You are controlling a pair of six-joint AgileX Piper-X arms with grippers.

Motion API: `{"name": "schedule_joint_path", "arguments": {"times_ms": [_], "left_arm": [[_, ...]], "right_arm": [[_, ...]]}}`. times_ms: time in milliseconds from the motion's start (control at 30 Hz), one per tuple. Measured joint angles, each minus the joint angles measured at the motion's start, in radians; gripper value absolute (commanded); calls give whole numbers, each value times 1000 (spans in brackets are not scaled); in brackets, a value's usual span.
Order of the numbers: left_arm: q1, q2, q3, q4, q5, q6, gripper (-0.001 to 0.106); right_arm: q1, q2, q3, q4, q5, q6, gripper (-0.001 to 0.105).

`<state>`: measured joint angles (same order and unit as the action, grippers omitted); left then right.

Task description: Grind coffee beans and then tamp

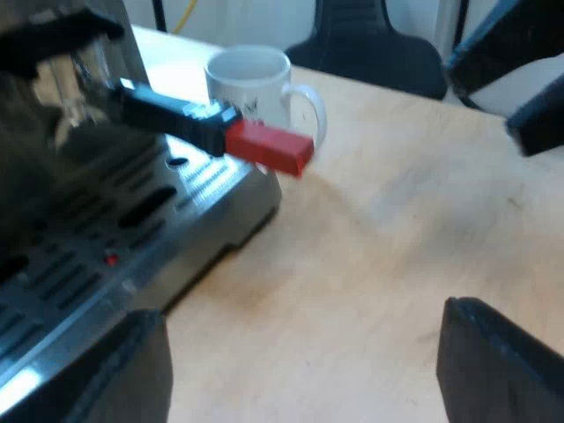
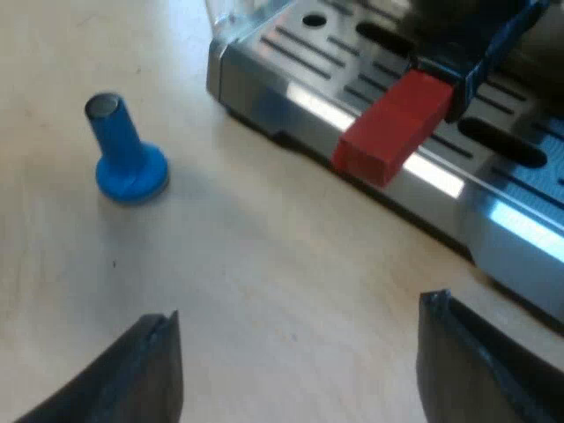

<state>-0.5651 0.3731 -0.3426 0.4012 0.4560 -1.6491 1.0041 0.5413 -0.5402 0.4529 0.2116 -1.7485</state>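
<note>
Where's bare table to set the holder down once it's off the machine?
Bare wood table lies open ahead of the left gripper, bordered by the machine's front and the mug. A second patch sits between the blue tamper and the machine, ahead of the right gripper. Crowded: around the holder's red end, near the mug.

The espresso machine is brushed silver, striped with dark slots and marked by one small red dot. The holder's handle is black, its end bright red. The mug is white with a small dark print. The tamper is blue, grey on top. The table is pale wood, faintly grained.
</note>
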Motion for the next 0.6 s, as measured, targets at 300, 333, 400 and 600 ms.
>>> {"name": "schedule_joint_path", "arguments": {"times_ms": [300,333,400,600], "left_arm": [[0,0,55,-43,8,-25,65],[0,0,58,-45,8,-25,65],[0,1,60,-47,8,-26,65],[0,1,60,-50,8,-26,65]], "right_arm": [[156,113,146,-346,238,47,58],[161,124,150,-357,253,61,57],[175,168,164,-411,296,113,48],[175,294,166,-537,317,158,25]]}}
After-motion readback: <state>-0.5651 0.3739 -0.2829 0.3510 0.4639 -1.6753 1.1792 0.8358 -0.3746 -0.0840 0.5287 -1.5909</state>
